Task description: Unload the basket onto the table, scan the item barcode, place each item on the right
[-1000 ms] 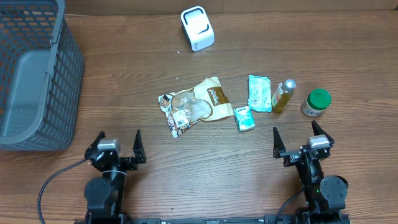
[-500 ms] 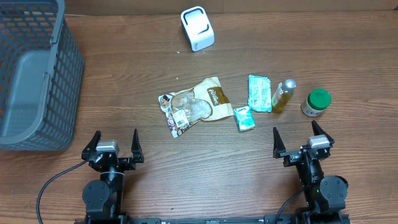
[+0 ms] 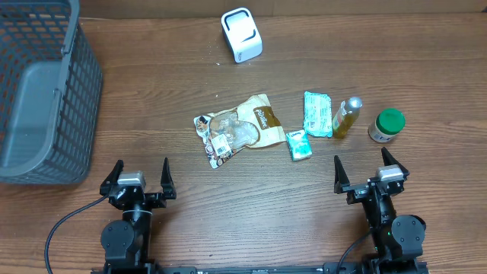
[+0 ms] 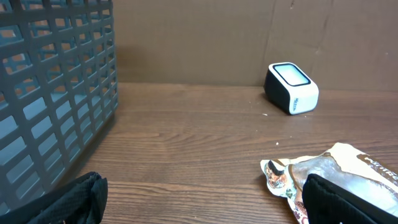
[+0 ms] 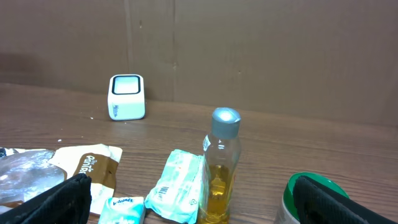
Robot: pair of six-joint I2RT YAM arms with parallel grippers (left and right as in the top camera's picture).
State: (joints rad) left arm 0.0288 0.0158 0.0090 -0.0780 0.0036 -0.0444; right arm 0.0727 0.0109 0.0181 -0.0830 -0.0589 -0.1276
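Observation:
Several items lie in a row mid-table: a brown-and-clear snack bag (image 3: pixel 236 129), a small tissue pack (image 3: pixel 299 144), a teal wipes pack (image 3: pixel 317 113), a bottle of yellow liquid (image 3: pixel 346 117) and a green-lidded jar (image 3: pixel 387 125). The white scanner (image 3: pixel 242 34) stands at the far edge. My left gripper (image 3: pixel 141 169) is open near the front edge, left of the bag and holding nothing. My right gripper (image 3: pixel 361 164) is open and unladen in front of the bottle and jar. The right wrist view shows the bottle (image 5: pixel 221 168) and wipes pack (image 5: pixel 180 186) just ahead.
A grey mesh basket (image 3: pixel 42 99) fills the far left, and its wall (image 4: pixel 56 93) looms in the left wrist view. A brown cardboard wall stands behind the scanner (image 5: pixel 127 97). Bare wood lies between the two grippers.
My left gripper shifted slightly to the left about a second ago and has stayed still since. The right gripper and all items have not moved.

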